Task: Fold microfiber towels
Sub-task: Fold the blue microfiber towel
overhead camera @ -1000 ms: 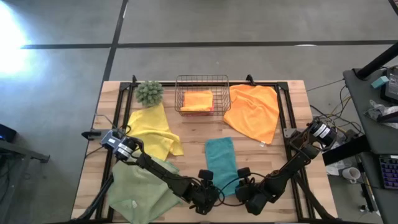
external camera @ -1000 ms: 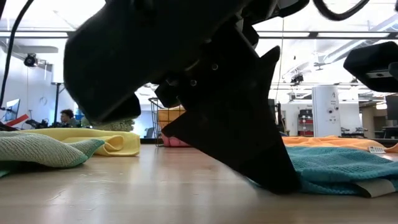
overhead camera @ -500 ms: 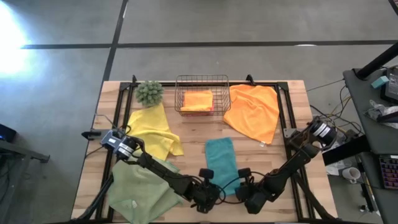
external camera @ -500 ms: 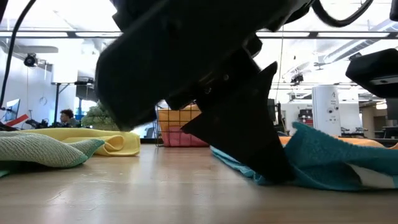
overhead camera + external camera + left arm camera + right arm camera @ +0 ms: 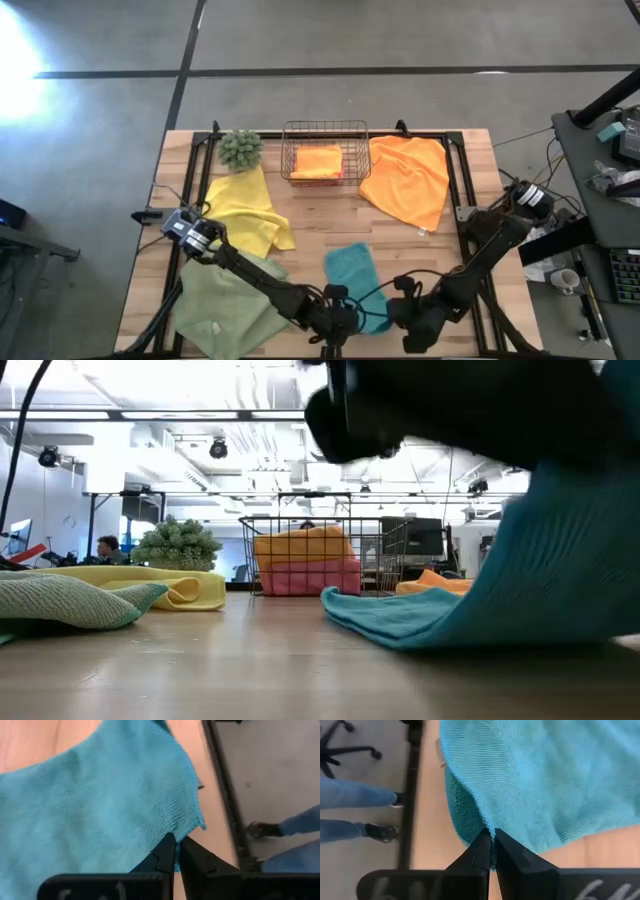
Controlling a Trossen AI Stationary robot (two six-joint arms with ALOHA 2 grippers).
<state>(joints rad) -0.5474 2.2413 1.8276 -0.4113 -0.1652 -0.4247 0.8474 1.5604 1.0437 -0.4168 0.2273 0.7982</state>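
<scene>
Your left gripper [image 5: 176, 851] and right gripper [image 5: 490, 846] are both pinched tight on the near edge of the teal towel [image 5: 352, 275], lifting it at the table's [image 5: 310, 215] front edge, middle. The towel's far end lies flat on the wood, well short of the basket [image 5: 323, 152].

Teal towel [image 5: 351, 268] near the front edge of the pale wood table [image 5: 310, 215]; a yellow towel [image 5: 245, 210] and a sage-green towel [image 5: 225, 305] to the left. A big orange towel [image 5: 408, 180] lies right — copper wire basket [image 5: 325, 150] holds orange over pink. Spiky green plant [image 5: 240, 148].
</scene>
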